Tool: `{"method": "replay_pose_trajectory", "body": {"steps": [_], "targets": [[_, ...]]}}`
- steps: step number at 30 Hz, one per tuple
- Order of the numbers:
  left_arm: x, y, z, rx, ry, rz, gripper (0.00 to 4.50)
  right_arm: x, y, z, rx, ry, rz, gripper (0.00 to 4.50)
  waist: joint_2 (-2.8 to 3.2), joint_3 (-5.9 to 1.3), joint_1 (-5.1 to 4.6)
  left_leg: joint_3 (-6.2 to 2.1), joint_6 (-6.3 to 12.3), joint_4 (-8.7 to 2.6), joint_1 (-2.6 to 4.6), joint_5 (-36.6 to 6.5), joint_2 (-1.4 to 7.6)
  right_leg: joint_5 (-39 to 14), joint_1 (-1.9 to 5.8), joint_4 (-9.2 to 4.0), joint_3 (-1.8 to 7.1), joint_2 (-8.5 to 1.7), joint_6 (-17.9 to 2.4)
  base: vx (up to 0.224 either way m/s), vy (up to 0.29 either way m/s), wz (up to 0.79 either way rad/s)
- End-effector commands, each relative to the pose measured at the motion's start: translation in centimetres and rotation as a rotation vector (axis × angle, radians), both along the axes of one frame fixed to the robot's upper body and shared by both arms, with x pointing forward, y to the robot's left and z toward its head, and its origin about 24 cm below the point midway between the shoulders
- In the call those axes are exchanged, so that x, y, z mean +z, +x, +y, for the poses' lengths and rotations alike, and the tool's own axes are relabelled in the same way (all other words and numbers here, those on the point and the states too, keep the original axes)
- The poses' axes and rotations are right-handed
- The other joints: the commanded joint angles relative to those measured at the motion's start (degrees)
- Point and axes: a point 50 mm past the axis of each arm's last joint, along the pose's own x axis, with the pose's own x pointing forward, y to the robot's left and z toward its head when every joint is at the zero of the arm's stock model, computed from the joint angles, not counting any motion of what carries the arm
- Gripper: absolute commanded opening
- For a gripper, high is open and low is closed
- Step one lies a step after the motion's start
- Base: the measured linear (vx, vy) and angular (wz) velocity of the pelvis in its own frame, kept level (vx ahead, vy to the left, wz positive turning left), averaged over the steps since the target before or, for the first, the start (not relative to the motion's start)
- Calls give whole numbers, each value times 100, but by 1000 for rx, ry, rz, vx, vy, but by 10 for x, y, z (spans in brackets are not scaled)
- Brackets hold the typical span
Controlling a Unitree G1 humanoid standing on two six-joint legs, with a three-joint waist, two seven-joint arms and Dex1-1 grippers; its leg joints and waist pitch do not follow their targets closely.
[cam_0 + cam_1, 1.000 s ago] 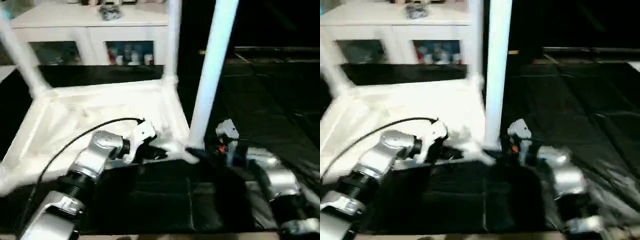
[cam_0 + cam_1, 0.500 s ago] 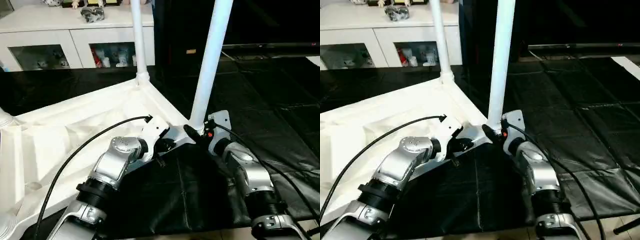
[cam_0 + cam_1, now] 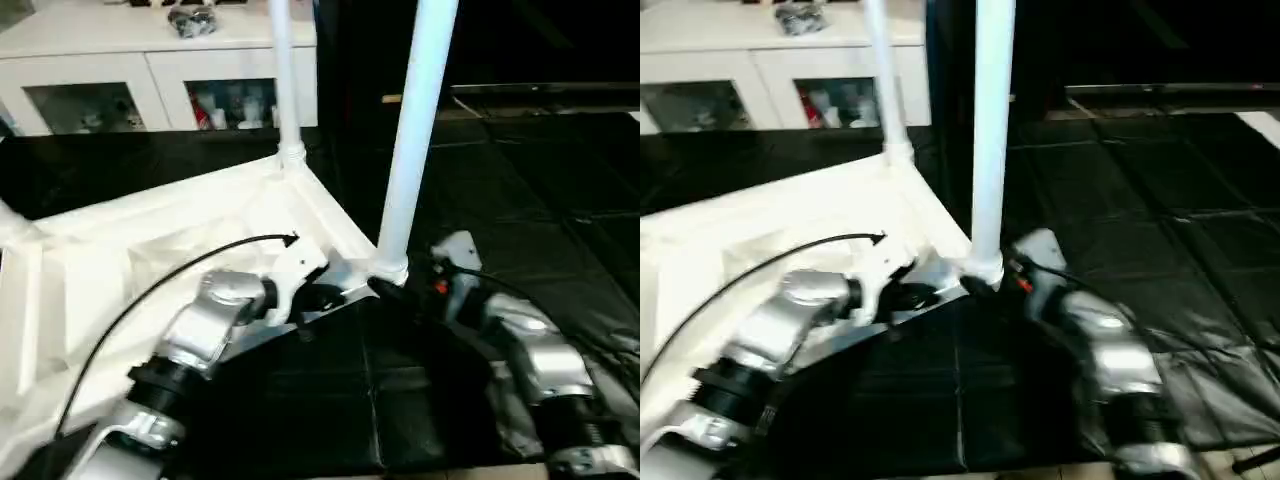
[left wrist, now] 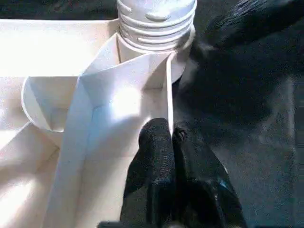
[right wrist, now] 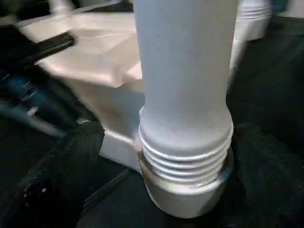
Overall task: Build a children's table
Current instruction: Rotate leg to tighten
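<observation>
Where legs rise, cabinet [image 3: 160, 70] behind

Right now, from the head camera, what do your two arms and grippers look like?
Both forearms are silver metal cylinders with black ribbed collars near the elbow end. Each wrist carries a white housing. The left gripper has two black, finely textured fingers; a black cable arcs over the left forearm to its wrist. The right gripper has black fingers too, with a small red-orange mark on its white housing.
</observation>
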Motion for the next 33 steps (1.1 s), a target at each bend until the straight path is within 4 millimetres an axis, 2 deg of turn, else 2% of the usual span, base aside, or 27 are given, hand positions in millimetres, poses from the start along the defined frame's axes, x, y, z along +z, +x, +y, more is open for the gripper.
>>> {"method": "replay_pose_trajectory", "body": {"steps": [1,3,5,8,11,15,16,22,33], "targets": [[5,-4,-4,-109,-10,-10,0,10,1,5,84,12,-41,447,-48,-404,29,34,542,-363,4,-1286,61,-1493,371,-407,212,-168,-1272,0,0,0],[4,-5,1,-158,15,-3,0,15,3,0,107,-20,-72,447,-42,-403,47,37,479,-367,27,-1367,68,-1584,352,-411,216,-170,-1261,0,0,0],[4,-7,7,-219,37,16,0,19,0,-4,216,-77,-76,447,-51,-392,72,41,430,-376,51,-1488,74,-1727,341,-415,217,-162,-1257,0,0,0],[4,-8,11,-267,51,28,0,20,-2,-6,303,-110,-64,447,-45,-388,133,42,414,-381,47,-1527,83,-1824,350,-415,225,-167,-1221,0,0,0],[4,-9,16,-340,84,41,0,22,-6,-4,451,-147,-39,447,-74,-402,182,41,447,-373,31,-1436,87,-1714,359,-388,229,-174,-1237,0,0,0],[4,-12,17,-380,90,66,0,21,-7,-4,510,-177,-23,447,-77,-403,197,44,437,-366,35,-1345,91,-1670,355,-377,235,-182,-1304,0,0,0],[4,-12,17,-390,92,66,0,20,-6,-3,519,-185,-15,421,-76,-402,199,47,438,-364,37,-1348,92,-1668,351,-375,238,-182,-1313,0,0,0],[6,-14,18,-437,105,68,0,17,-6,2,539,-182,-4,373,-79,-414,217,41,435,-363,23,-1268,92,-1574,369,-354,234,-181,-1329,0,0,0],[4,-20,15,-503,116,85,0,14,-8,8,578,-144,0,278,-48,-421,255,36,384,-368,36,-1329,95,-1563,370,-351,235,-181,-1334,0,0,0]]}}
